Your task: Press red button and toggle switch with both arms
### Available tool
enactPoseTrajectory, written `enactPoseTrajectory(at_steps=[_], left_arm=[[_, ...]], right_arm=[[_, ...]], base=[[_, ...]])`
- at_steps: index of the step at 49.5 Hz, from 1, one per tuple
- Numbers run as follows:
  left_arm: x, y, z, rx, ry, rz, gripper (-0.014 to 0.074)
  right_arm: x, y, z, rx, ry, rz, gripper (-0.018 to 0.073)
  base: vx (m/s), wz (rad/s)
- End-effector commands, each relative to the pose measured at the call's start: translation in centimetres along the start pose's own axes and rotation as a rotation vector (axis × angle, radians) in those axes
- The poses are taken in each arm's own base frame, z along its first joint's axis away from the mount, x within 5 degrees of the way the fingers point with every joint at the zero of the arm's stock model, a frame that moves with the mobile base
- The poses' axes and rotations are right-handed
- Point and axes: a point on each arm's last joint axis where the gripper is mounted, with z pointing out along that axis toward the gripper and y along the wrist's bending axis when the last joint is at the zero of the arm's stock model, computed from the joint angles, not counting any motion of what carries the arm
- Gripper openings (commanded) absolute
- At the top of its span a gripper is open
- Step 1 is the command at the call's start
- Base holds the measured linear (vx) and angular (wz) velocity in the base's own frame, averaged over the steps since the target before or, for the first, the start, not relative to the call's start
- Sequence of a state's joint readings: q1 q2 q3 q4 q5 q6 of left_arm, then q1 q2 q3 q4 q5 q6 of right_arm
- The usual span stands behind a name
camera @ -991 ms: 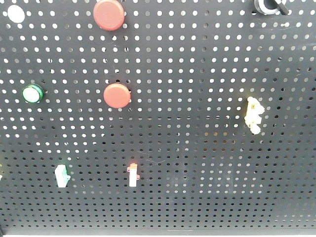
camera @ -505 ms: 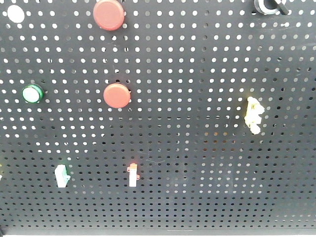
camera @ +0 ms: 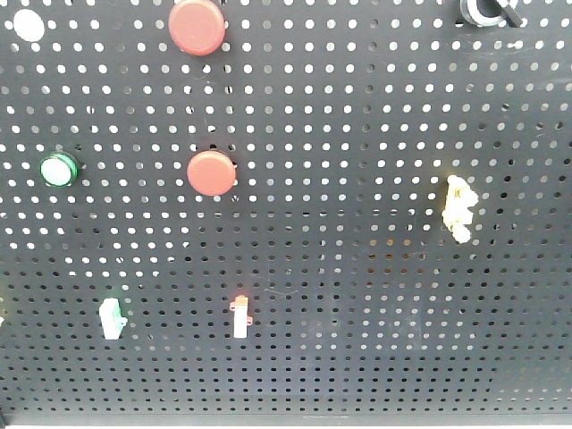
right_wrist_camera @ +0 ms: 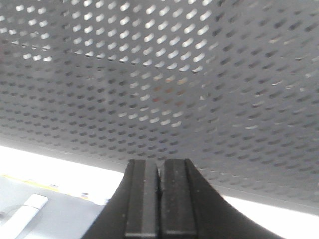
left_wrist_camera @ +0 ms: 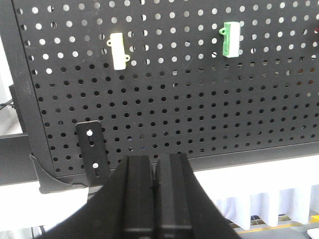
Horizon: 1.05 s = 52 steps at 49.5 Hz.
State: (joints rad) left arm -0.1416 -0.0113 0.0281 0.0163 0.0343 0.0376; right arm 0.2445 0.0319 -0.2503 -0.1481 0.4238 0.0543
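Facing the black pegboard (camera: 357, 295), both arms sit low and have not yet reached their targets. The left tool (left_wrist_camera: 154, 199) has its two fingers pressed together with nothing between them, and the right tool (right_wrist_camera: 159, 199) is likewise closed and empty.

In the front view, the red button (camera: 197, 26) sits at the top edge, at about 11 o'clock from the board's middle. A slightly smaller red button (camera: 212, 172) lies directly below it, at its 6 o'clock, and a green button (camera: 58, 169) sits far out toward 9 o'clock. Lower down are a red-tipped switch (camera: 239, 316) at 6 o'clock, a green switch (camera: 112, 319) at 8 o'clock and a yellow switch (camera: 459, 207) at 3 o'clock; which of them is the task's toggle I cannot tell.

From the left wrist, the green switch (left_wrist_camera: 230, 39) lies at about 1 o'clock from the tool and a pale switch (left_wrist_camera: 118, 51) at 11 o'clock, both well apart from the fingertips, with long axes running 12 to 6. The button is not in either wrist view, so it lies further up toward 12 o'clock. The right wrist view is blurred and shows only bare board, near the tool. By my judgement, neither arm is clearly nearer the button.
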Motion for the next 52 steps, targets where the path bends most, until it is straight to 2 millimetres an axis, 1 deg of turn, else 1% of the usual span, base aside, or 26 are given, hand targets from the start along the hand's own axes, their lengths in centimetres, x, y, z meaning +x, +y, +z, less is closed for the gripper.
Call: enactPoseTrajectory(at_steps=[1, 5, 13, 52], left_arm=[[0.3, 0.0, 0.0, -0.003, -0.064, -0.006, 0.0002], [0.3, 0.0, 0.0, -0.003, -0.064, -0.006, 0.0002], [0.3, 0.0, 0.0, -0.003, -0.064, -0.006, 0.0002], [0.3, 0.0, 0.0, -0.003, -0.064, -0.006, 0.0002]], right_arm=[[1.3, 0.0, 0.8, 0.067, -0.079, 0.005, -0.0003], [3.8, -0.1, 1.2, 0.139, -0.06, 0.048, -0.0003], [6.8, -0.4, 2.0, 0.24, -0.048, 0.134, -0.0003], [6.8, -0.5, 2.0, 0.256, -0.032, 0.148, -0.0003]], base=[[0.0, 0.0], [0.0, 0.0], [0.0, 0.0], [0.0, 0.0]])
